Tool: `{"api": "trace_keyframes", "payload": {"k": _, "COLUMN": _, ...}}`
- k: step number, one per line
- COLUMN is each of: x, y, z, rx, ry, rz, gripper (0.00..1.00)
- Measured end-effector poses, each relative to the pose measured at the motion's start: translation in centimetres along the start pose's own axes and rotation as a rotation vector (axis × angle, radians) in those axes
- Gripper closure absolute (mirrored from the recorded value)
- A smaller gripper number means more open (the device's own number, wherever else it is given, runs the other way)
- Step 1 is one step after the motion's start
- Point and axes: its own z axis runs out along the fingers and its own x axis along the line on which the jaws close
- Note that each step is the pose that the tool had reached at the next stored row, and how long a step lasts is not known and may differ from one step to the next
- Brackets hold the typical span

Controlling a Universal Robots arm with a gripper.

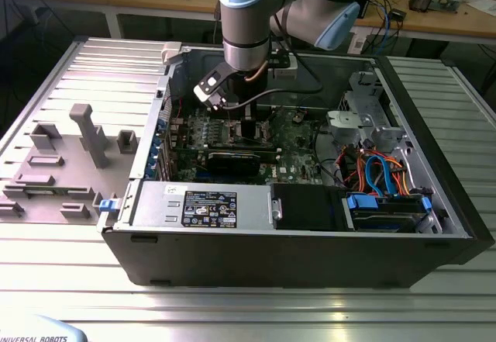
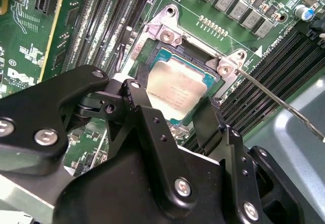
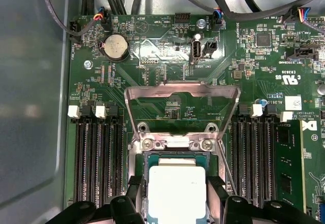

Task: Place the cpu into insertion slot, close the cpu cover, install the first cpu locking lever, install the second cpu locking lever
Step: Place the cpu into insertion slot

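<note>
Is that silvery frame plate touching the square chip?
Apart. In the first wrist view the cpu cover stands swung open beyond its hinge, leaving the cpu bare.

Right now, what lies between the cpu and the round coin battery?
In the first wrist view, the open cpu cover and its hinge screws lie between them.

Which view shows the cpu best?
The second wrist view: the cpu shows almost whole in the insertion slot. The first wrist view has it cut off at the picture's edge; in the exterior view the arm stands over that spot.
</note>
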Motion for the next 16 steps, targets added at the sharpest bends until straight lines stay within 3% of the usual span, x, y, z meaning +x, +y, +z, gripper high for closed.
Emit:
{"api": "trace_keyframes", "payload": {"k": 6, "x": 0.0, "y": 0.04, "z": -0.45, "rx": 0.0049, "ry": 0.0, "rz": 0.0, "gripper": 0.38}}
{"api": "trace_keyframes", "payload": {"k": 9, "x": 0.01, "y": 0.13, "z": -0.76, "rx": 0.0156, "ry": 0.0001, "rz": 0.001, "gripper": 0.38}}
{"api": "trace_keyframes", "payload": {"k": 13, "x": 0.0, "y": 0.35, "z": -1.05, "rx": 0.039, "ry": 0.0, "rz": 0.001, "gripper": 0.38}}
{"api": "trace_keyframes", "payload": {"k": 16, "x": 0.01, "y": 0.36, "z": -1.05, "rx": 0.0404, "ry": 0.0002, "rz": 0.002, "gripper": 0.38}}
